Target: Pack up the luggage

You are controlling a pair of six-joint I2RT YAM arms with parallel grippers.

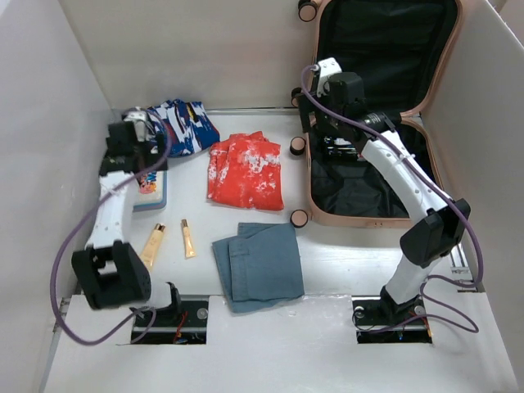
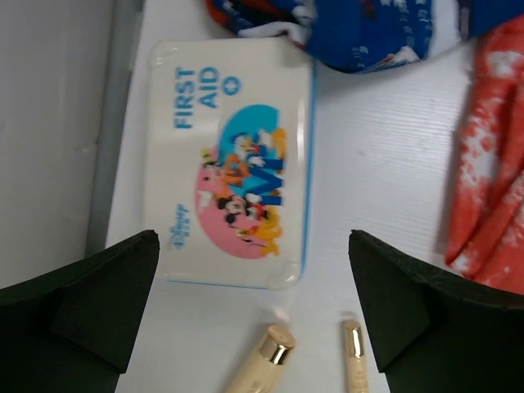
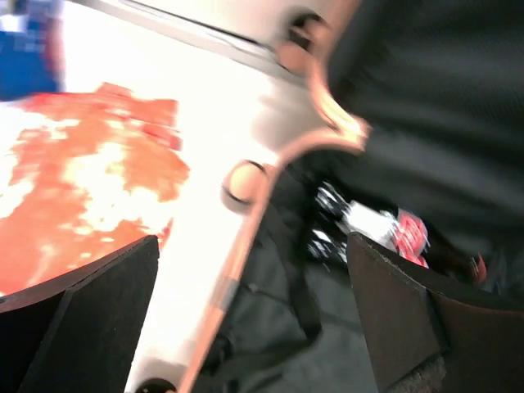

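The peach-pink luggage [image 1: 360, 218] lies open at the back right, black lining showing, lid against the wall; its rim [image 3: 246, 237] also shows in the right wrist view. A black, white and red item [image 3: 372, 225] lies inside. My right gripper [image 1: 323, 123] is open and empty above the luggage's left rim. My left gripper [image 1: 147, 151] is open and empty above a white first aid box [image 2: 229, 164]. Two gold tubes [image 1: 153, 246] [image 1: 187, 238], a red-and-white garment [image 1: 244, 170], a blue patterned garment [image 1: 182, 124] and folded blue jeans [image 1: 260, 264] lie on the table.
White walls [image 1: 49, 164] enclose the table on the left, back and right. The first aid box sits close to the left wall. The tubes [image 2: 264, 362] [image 2: 354, 360] lie just in front of the box.
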